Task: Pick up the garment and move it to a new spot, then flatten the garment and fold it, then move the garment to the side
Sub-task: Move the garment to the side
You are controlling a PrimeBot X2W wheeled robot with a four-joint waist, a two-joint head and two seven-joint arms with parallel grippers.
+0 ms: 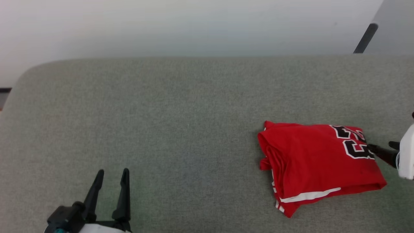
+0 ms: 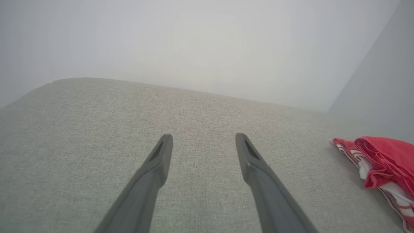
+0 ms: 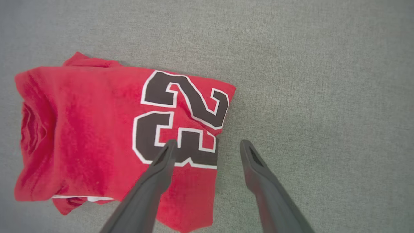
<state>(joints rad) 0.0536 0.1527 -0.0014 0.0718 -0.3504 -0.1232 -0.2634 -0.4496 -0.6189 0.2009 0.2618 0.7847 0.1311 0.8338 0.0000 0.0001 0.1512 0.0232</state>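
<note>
Head view shows the garment [image 1: 317, 161] folded into a rough red bundle on the right part of the grey top [image 1: 161, 113], its black, white-edged "23" at the end nearest the right gripper [image 1: 380, 145] and a white stripe along its near edge, with layered hems showing at the near left corner. That gripper reaches in from the picture's right edge, one dark finger tip at the garment's right border by the number. In the right wrist view the garment [image 3: 97, 129] lies flat with the "23" turned sideways, and the right gripper [image 3: 208, 143] stands with its fingers spread apart: one finger over the lower digit, the other over bare grey fabric just beside the cloth. Whether the finger touches the cloth cannot be told. The left gripper [image 1: 113, 171] sits at the lower left of the head view, well apart from the garment, fingers parted and holding nothing. In the left wrist view its fingers [image 2: 203, 137] point across bare grey fabric, the garment [image 2: 385, 155] bunched at the right edge. A pale wall [image 1: 194, 26] rises behind the top.
</note>
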